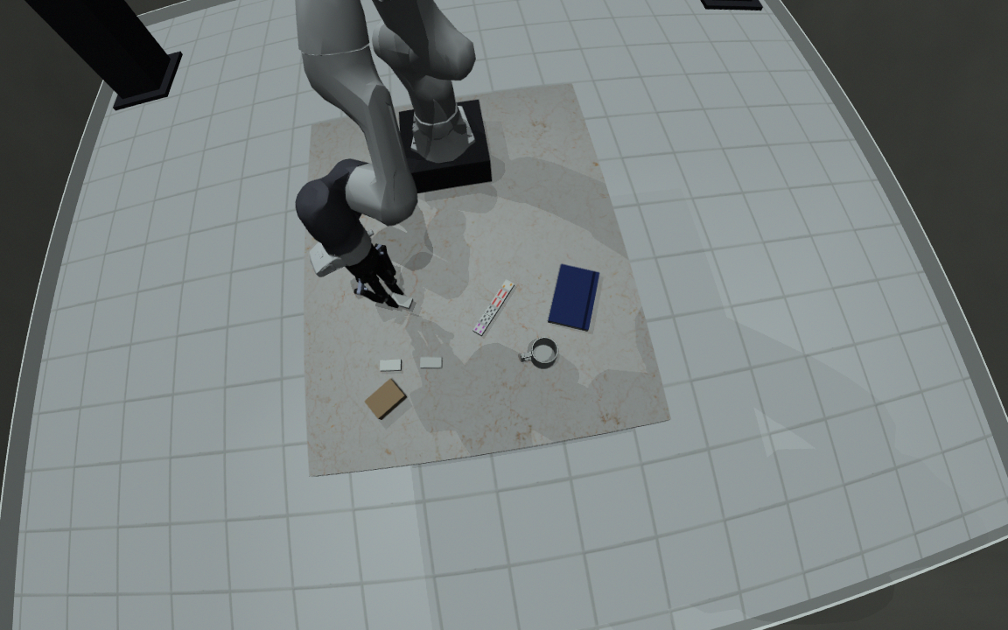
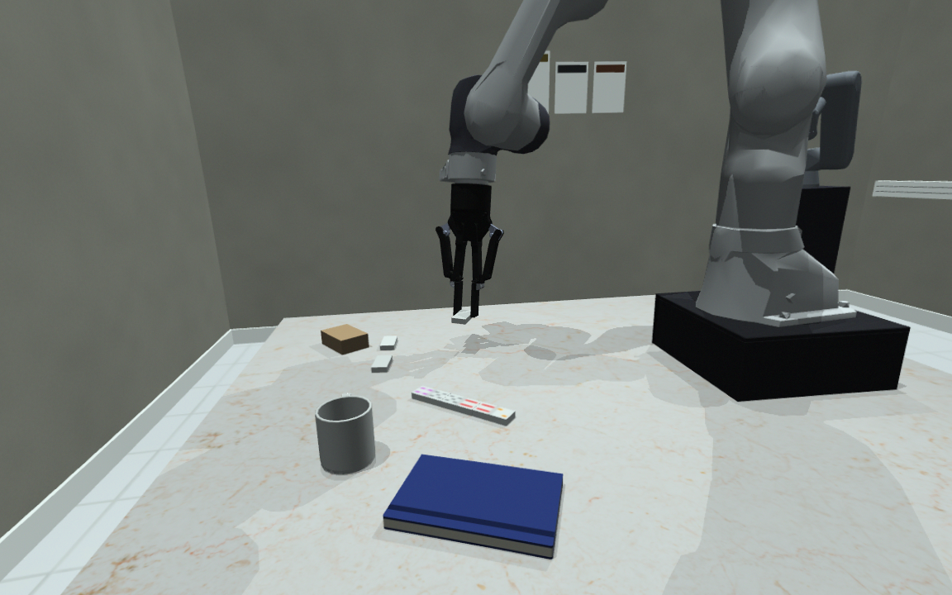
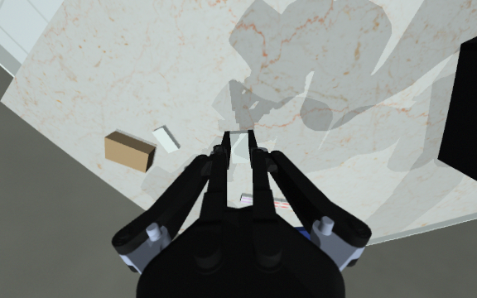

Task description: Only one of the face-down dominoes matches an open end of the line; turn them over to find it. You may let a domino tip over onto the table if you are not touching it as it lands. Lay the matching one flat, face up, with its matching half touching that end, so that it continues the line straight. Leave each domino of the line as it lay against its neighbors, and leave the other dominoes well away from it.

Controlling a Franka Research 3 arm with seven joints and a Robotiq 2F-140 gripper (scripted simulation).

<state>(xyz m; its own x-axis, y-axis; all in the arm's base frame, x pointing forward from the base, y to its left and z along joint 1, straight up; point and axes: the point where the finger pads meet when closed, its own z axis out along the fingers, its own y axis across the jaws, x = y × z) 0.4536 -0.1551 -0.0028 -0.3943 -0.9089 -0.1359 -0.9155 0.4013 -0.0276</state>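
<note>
My gripper (image 2: pixel 464 307) hangs over the far left part of the marble table and is shut on a white face-down domino (image 2: pixel 461 318), holding it a little above the surface. The domino shows between the fingertips in the wrist view (image 3: pixel 238 144) and in the overhead view (image 1: pixel 404 301). Two more face-down dominoes (image 1: pixel 390 364) (image 1: pixel 430 361) lie flat side by side near the left edge. They also show in the side view (image 2: pixel 388 341) (image 2: pixel 381 361). The domino line (image 1: pixel 493 307), face up with coloured pips, lies mid-table (image 2: pixel 463 404).
A brown box (image 1: pixel 385 398) sits beside the two flat dominoes. A grey mug (image 1: pixel 543 352) and a blue book (image 1: pixel 573 297) lie past the line. The robot's black base (image 1: pixel 444 149) stands at the back of the table.
</note>
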